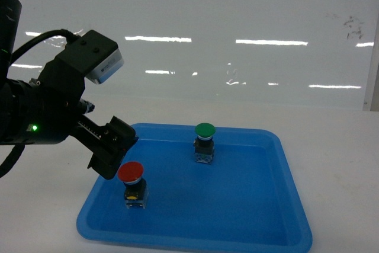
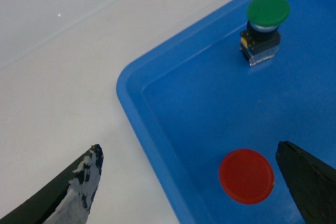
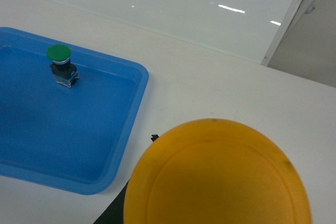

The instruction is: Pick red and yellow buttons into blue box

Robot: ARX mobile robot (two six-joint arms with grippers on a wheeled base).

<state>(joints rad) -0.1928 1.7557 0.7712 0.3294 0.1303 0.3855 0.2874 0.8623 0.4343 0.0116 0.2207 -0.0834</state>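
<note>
Left to right. On the white table (image 1: 331, 146) the left gripper (image 1: 115, 152) hangs over the far-left corner of the shallow blue tray (image 1: 284, 205), its fingers (image 2: 79, 187) spread wide and holding nothing. In the left wrist view one finger lies outside the tray rim over bare table, while the other lies over the tray floor. The red button (image 1: 130, 173) stands upright between them, much closer to the finger on the tray side, nearly touching it. This wide, straddling stance suits a release of the red button, so the step in hand is judged to be the withdrawal after setting it down in the tray.

Beyond the fingers, well apart from them, the green button (image 1: 205, 131) stands upright on the tray floor. It is no part of the task and is best left alone.

The right wrist view is filled in its lower half by the yellow button (image 3: 218, 174), seen cap-on directly below the camera. This placement suggests that the right gripper holds it, but only part of one finger shows, so the grip cannot be confirmed.

Hidden or cut off: the right arm does not appear in the head view. The blue box, which is the tray, is cut off in both wrist views. The red button's body is concealed under its cap in the left wrist view.
</note>
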